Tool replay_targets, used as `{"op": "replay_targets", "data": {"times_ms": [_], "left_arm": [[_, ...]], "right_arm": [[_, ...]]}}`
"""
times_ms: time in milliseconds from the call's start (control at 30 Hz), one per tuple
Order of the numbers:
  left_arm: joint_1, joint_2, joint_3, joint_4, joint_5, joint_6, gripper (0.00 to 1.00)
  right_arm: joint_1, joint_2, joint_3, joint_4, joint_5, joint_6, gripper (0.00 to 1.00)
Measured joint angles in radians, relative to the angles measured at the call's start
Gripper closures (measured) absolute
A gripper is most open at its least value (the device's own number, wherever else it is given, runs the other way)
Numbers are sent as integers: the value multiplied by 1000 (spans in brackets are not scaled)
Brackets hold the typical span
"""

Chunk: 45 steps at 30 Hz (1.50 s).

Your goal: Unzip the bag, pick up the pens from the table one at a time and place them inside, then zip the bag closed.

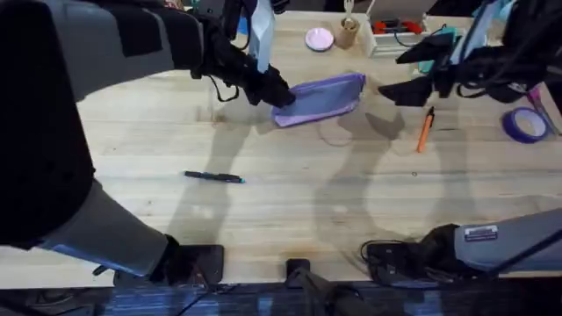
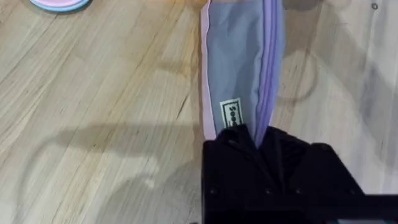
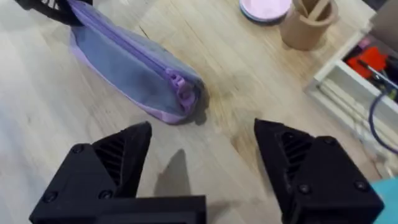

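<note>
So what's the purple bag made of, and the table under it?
The bag looks like soft matte cloth: it sags and creases, with a stitched zipper along its top and a small sewn label. The table looks like pale wood with a smooth, low-sheen finish: plank seams and grain lines show, though a printed laminate can't be ruled out.

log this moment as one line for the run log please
stage: bag still zipped | left gripper: shut on bag end | right gripper: open, near zipper pull | black pen, orange pen: on table
</note>
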Motion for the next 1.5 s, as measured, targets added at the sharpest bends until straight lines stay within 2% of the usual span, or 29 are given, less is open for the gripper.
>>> {"op": "replay_targets", "data": {"times_ms": [133, 400, 933, 1500], "left_arm": [[0, 0, 0, 0, 0, 0, 957], [0, 0, 0, 0, 0, 0, 957], [0, 0, 0, 0, -2, 0, 957], [0, 0, 0, 0, -2, 0, 958]], "right_arm": [[73, 56, 0, 86, 0, -4, 6], [120, 107, 0, 115, 0, -7, 29], [132, 108, 0, 125, 0, -7, 99], [153, 120, 1, 130, 0, -7, 115]]}}
